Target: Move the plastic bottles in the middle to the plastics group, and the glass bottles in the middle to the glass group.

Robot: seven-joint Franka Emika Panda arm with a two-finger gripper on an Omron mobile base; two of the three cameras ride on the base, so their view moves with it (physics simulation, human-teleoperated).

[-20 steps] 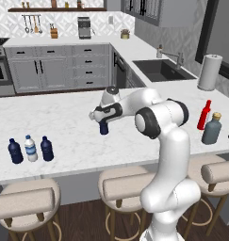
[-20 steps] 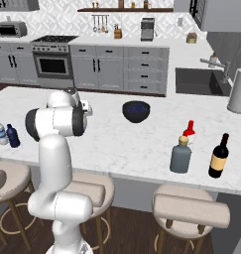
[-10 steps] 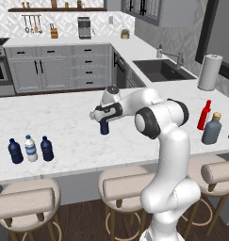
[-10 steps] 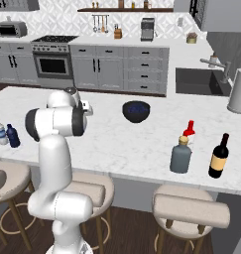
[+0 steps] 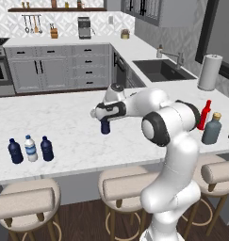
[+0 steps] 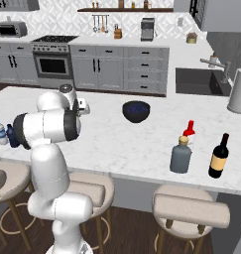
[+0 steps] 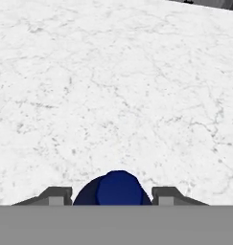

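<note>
My gripper [image 5: 105,121] is shut on a dark navy plastic bottle [image 5: 105,127] that stands on the white marble counter [image 5: 64,117] in the middle. In the hand view the bottle's cap [image 7: 117,188] sits between the two fingertips [image 7: 55,196], which press on both its sides. The plastics group stands at the left front: a navy bottle [image 5: 14,151], a clear blue-capped bottle [image 5: 30,148] and another navy bottle [image 5: 46,148]. At the right, the squat grey-blue glass bottle [image 6: 180,155] stands by the slender red bottle [image 6: 189,130] and a dark bottle [image 6: 219,156].
A dark bowl [image 6: 136,111] sits on the counter behind the middle. A paper towel roll [image 6: 238,91] stands at the far right near the sink [image 5: 160,69]. Bar stools [image 5: 125,186] line the counter's front edge.
The jaws have closed onto the navy bottle. The arm has shifted a little; the other bottles stand where they were.
</note>
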